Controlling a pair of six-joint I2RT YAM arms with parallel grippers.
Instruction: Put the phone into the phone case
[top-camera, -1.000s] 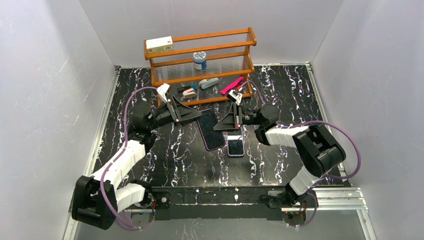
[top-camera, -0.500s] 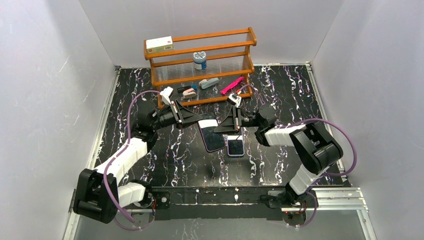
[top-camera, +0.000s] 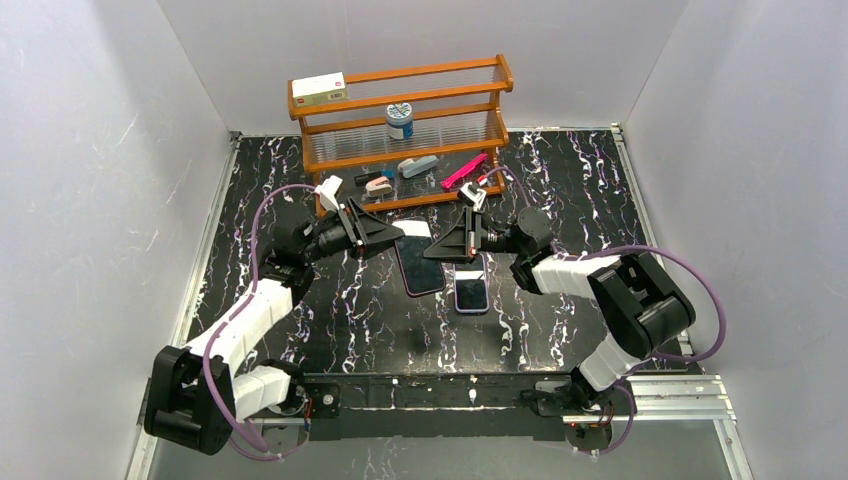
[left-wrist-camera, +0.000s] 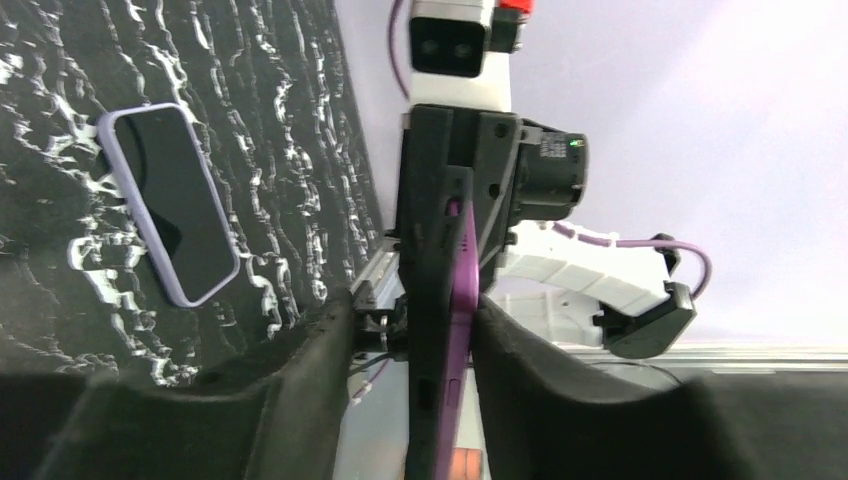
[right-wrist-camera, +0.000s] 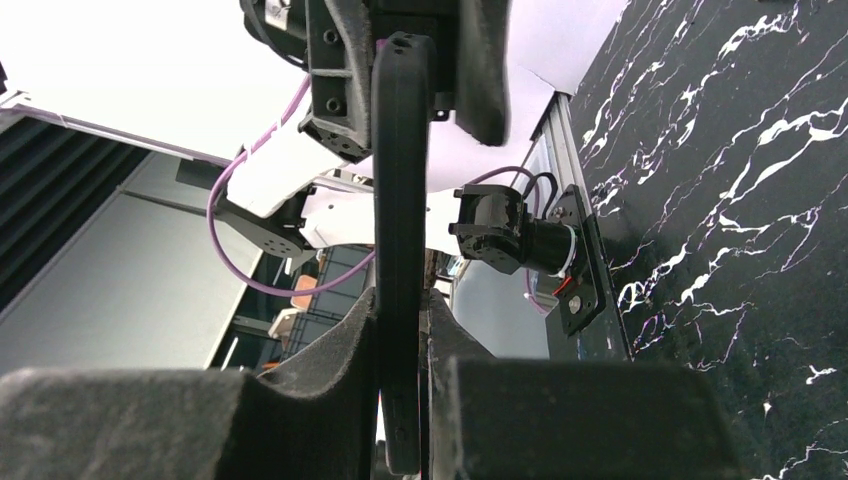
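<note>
We note the right end effector (right-wrist-camera: 400, 310) clamped on the raised pink-rimmed glossy phone, the left end effector (left-wrist-camera: 412, 305) open astride it, and the lavender-rimmed glossy phone (left-wrist-camera: 168, 205) flat on the tabletop (top-camera: 330, 320); we advise a square left grip first.

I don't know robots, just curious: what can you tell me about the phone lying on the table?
The phone is a slim rounded rectangle with a glossy dark screen and a pale lavender rim. It lies flat, screen up, on the black, white-veined table, near its middle. Nothing grips it; the pink-rimmed phone held up beside it is clear of it.
</note>
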